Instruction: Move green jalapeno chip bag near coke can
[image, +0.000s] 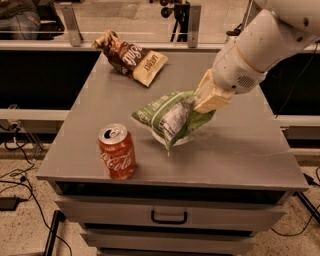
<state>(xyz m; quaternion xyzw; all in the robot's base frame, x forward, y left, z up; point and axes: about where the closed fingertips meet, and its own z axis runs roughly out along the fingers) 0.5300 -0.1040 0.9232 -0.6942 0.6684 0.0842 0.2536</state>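
A grey table (240, 150) fills the middle of the frame, with a drawer (100, 212) across its front at the bottom. The white arm (265, 45) comes in from the upper right corner and slants down toward the centre of the tabletop.

The green bag (167, 115) sits at the centre of the frame, over the middle of the table. Its long axis runs roughly left to right. The right end is raised a little and is caught at the arm's tip, and the free left end points toward the left edge of the frame. A crumpled lower corner hangs down toward the table's front edge, with a shadow beneath it. I cannot tell whether that corner touches the surface.

The brown bag (131, 57) lies flat at the table's upper left, well apart from the green one. Its cream end points toward the centre of the frame.

The can (117, 152) stands upright near the front left edge, at the lower left of the green bag. It is near the bag but clear of it, with bare table between them.

The gripper (206, 104) is just right of centre. Its tan fingers (212, 97) are closed narrowly on the green bag's right end.

Cables (15, 175) trail on the floor at the lower left.
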